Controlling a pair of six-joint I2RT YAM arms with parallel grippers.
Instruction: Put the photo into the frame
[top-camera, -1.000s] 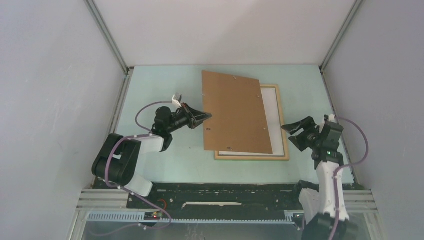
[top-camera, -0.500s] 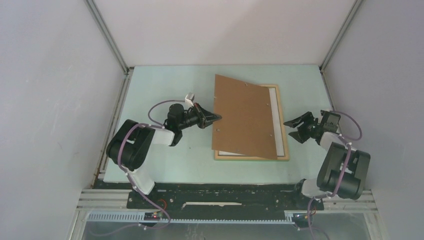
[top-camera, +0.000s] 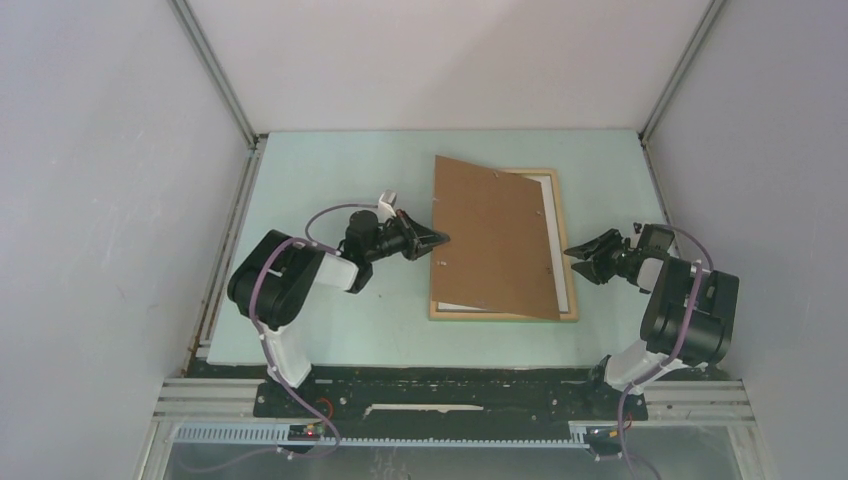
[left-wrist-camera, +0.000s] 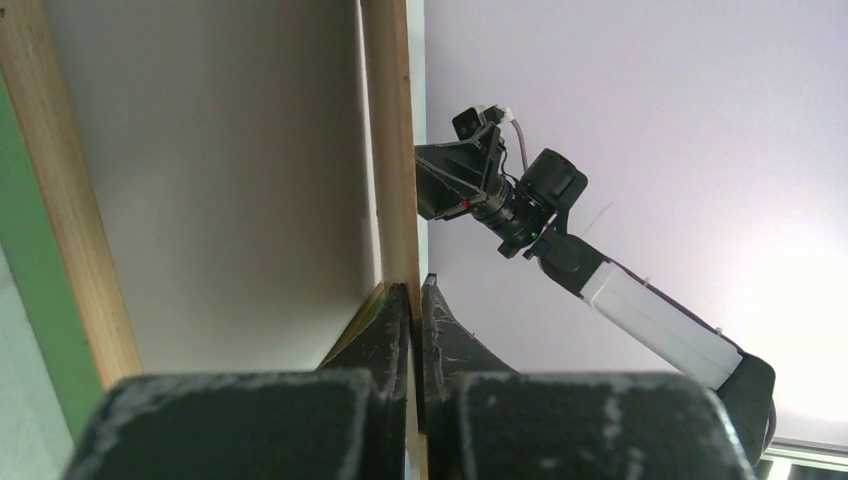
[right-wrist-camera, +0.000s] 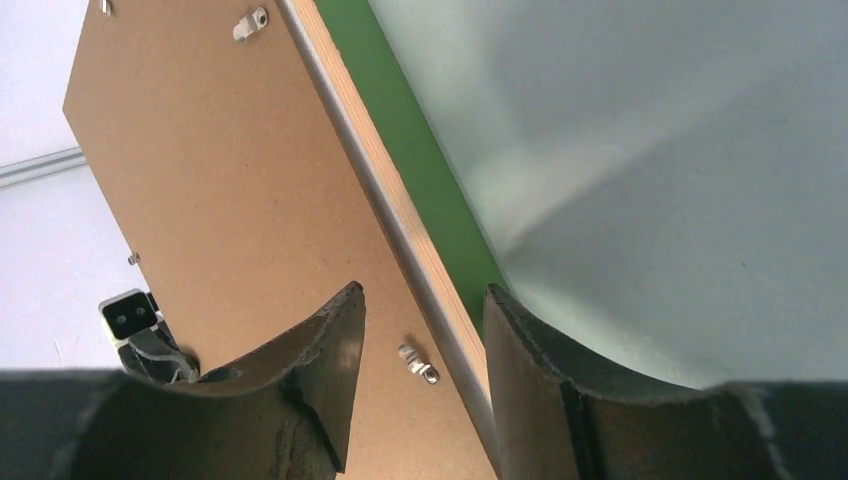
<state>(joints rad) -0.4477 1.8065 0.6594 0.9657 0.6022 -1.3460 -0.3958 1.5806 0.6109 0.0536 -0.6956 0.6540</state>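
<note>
The photo (top-camera: 495, 235) shows its brown board back and lies askew over the frame (top-camera: 470, 315), its left side raised. My left gripper (top-camera: 443, 240) is shut on the photo's left edge. In the left wrist view the fingers (left-wrist-camera: 385, 330) pinch that thin edge (left-wrist-camera: 390, 150), with the frame's wood and green rail (left-wrist-camera: 70, 220) off to the left. My right gripper (top-camera: 572, 256) is open at the frame's right rail. In the right wrist view its jaws (right-wrist-camera: 425, 295) straddle the frame's green-sided edge (right-wrist-camera: 405, 150), one finger over the photo's back (right-wrist-camera: 220, 180), touching nothing.
The pale green table (top-camera: 330, 180) is boxed in by grey walls and metal posts (top-camera: 215, 75). Small metal clips (right-wrist-camera: 418, 363) sit on the board's back. The arms' bases stand on a black rail (top-camera: 450, 390) at the near edge.
My left gripper has carried the photo to the right, further over the frame. The right arm has folded down and reached in to the frame's right rail, its jaws narrowing.
</note>
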